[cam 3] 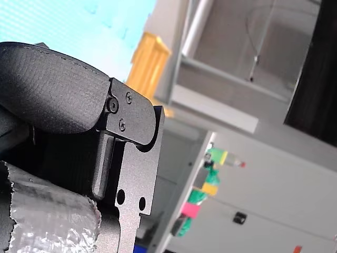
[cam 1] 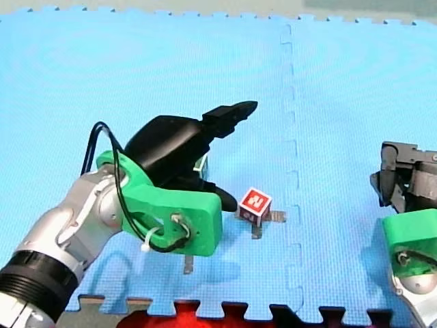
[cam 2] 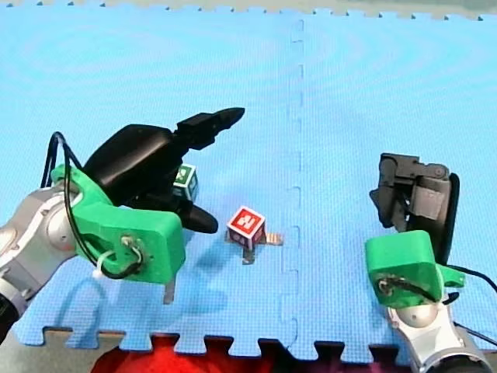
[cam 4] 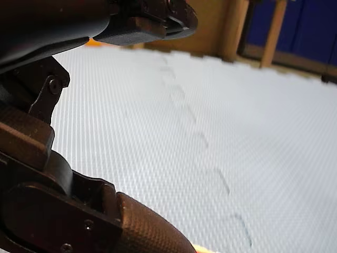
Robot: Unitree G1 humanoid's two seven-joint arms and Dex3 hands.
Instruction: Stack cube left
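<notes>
A red cube (cam 2: 246, 224) with a white pattern on top sits on the blue foam mat (cam 2: 334, 93), tilted on grey metal strips. A green cube (cam 2: 185, 177) lies just to its left, mostly hidden under my left hand (cam 2: 210, 167). That hand hovers over the green cube with one finger stretched past it and the thumb (cam 2: 200, 219) pointing at the red cube; I see no grip on either cube. My right hand (cam 2: 405, 196) is at the right side of the mat, fingers curled, holding nothing.
A seam (cam 2: 297, 155) of interlocking teeth runs front to back through the mat, right of the red cube. A grey strip (cam 2: 168, 289) lies under the left wrist. The mat's front edge (cam 2: 233, 346) borders something red.
</notes>
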